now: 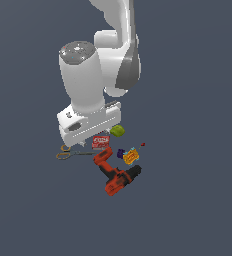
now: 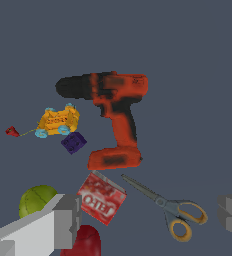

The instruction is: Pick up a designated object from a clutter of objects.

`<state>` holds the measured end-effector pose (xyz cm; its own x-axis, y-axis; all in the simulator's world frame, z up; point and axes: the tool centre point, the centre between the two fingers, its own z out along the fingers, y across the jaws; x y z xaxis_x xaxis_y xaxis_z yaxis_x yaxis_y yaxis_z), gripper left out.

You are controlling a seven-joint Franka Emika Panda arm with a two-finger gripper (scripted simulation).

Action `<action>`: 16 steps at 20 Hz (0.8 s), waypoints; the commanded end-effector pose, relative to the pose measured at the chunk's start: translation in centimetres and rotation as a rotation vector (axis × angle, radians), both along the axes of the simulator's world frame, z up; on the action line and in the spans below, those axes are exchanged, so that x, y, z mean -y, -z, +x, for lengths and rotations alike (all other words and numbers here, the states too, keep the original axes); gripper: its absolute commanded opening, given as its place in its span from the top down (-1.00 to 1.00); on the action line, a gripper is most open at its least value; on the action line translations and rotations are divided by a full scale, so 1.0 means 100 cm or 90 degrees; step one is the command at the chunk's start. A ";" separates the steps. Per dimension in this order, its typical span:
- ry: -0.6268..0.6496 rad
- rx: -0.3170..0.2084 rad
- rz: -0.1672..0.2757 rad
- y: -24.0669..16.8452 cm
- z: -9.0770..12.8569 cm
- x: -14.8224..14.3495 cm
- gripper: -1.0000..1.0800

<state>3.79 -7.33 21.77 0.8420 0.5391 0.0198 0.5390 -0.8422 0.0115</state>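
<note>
The scissors, with tan-yellow ring handles and thin grey blades, lie flat beside the base of the orange-and-black drill. In the wrist view my gripper is open, its two grey fingers standing wide apart above the clutter, and nothing is held. The scissors and the red box lie below the gap. In the exterior view the scissors lie just under the arm's white hand, toward that view's left. The fingertips are hidden there.
A red apple and a green lump lie close to one finger. A purple piece, a yellow-orange toy wagon and its tiny red handle lie beyond the box. The drill is the biggest item.
</note>
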 end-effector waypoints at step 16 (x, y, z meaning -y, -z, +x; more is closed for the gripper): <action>-0.219 -0.006 -0.005 0.073 -0.007 0.060 -0.92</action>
<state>3.19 -12.81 15.14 0.6356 0.7720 0.0085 0.7719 -0.6357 0.0104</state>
